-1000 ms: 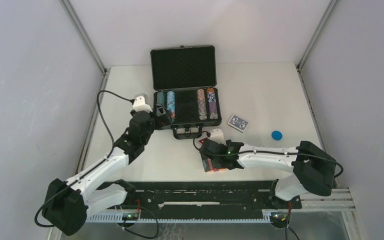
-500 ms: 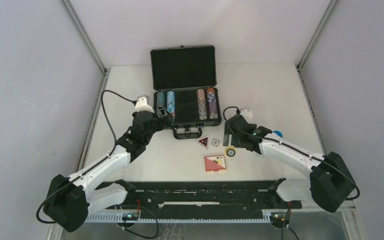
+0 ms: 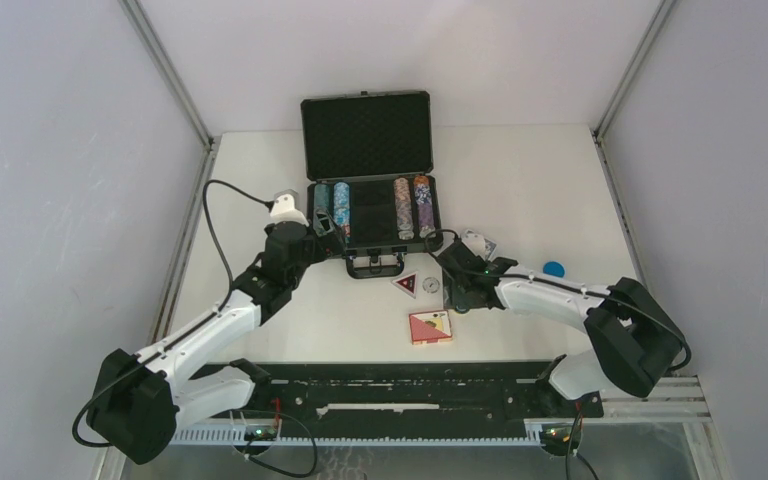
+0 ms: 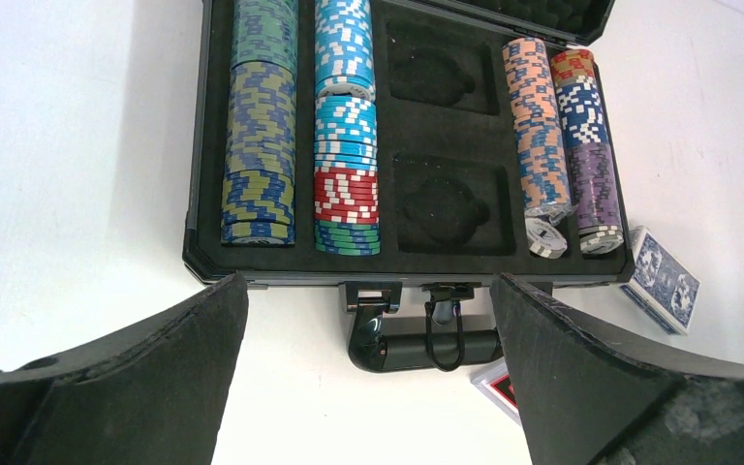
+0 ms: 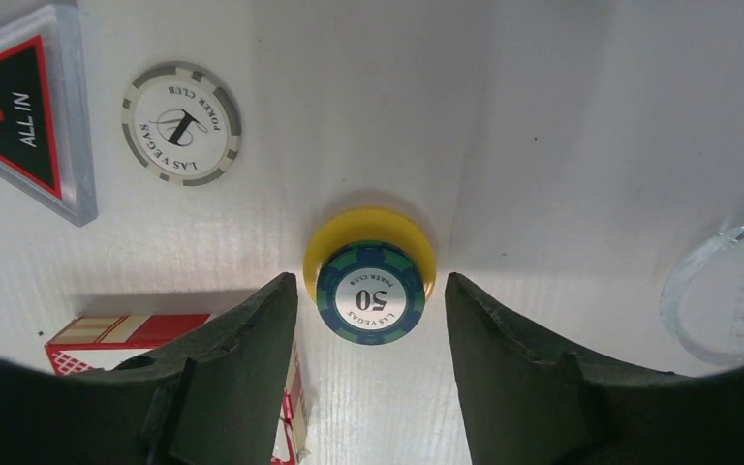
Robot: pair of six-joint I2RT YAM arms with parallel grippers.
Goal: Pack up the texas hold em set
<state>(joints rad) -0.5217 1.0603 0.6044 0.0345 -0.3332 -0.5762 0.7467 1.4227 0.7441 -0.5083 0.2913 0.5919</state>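
A second ago my right gripper [image 5: 370,291] sat low over the red card deck [image 3: 430,327]; since then it has swung out towards the blue card deck [image 4: 664,291] and back in. It is now straight above the blue-green "50" poker chip [image 5: 370,298], which lies on a round yellow button [image 5: 368,228]. Its jaws have narrowed from full spread. They stand either side of the chip, with a sliver of table showing on each side, so nothing is gripped yet.

My left gripper [image 4: 368,291] has not budged: jaws wide apart and empty at the front left corner of the black foam-lined briefcase [image 4: 402,266].

I read this as the chip pick starting. The decks, the triangular "ALL IN" button [image 5: 24,116] and the grey-and-white "1" chip [image 5: 181,123] are all still out on the table, so most of the packing remains
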